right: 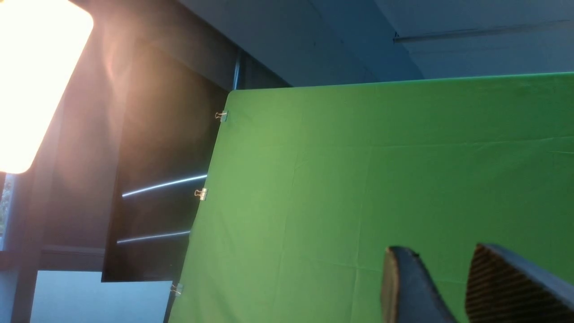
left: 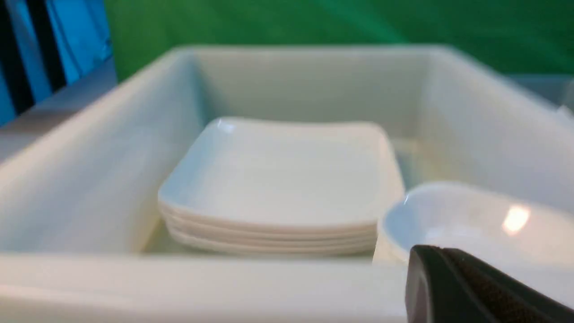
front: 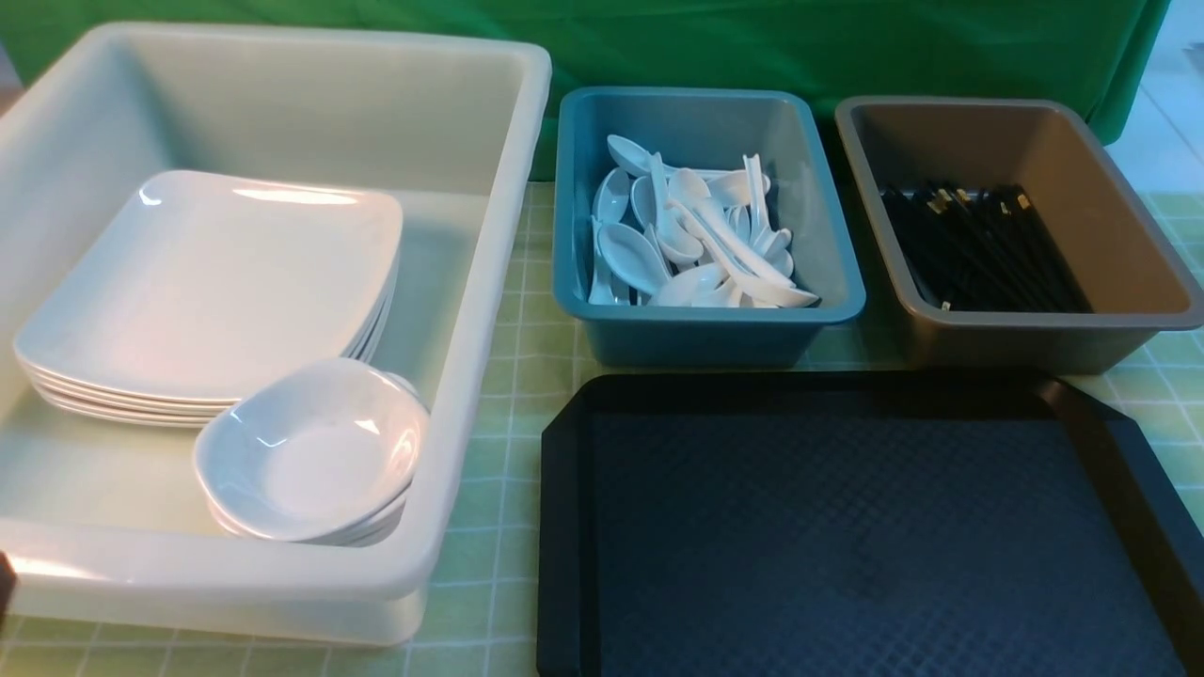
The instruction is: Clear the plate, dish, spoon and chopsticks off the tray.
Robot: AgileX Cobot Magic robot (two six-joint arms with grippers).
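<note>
The black tray [front: 564, 527] lies at the front right and nothing is on its textured floor. A stack of white square plates [front: 216, 282] sits in the big white tub [front: 489, 310], with a stack of small deep dishes [front: 315, 451] in front of it. White spoons [front: 696, 235] lie piled in the teal tub [front: 705, 334]. Black chopsticks [front: 978, 249] lie in the grey tub [front: 1035, 343]. My left gripper [left: 430, 251] is shut and empty, just outside the white tub's near wall, facing the plates [left: 282, 175] and dishes [left: 471, 224]. My right gripper [right: 437, 251] is open and empty, pointing up at the green backdrop.
The white tub fills the left side, its near wall [left: 179, 282] close to my left gripper. The teal and grey tubs stand side by side behind the tray. A green checked cloth [front: 513, 395] covers the table. A green backdrop [right: 358, 179] hangs behind.
</note>
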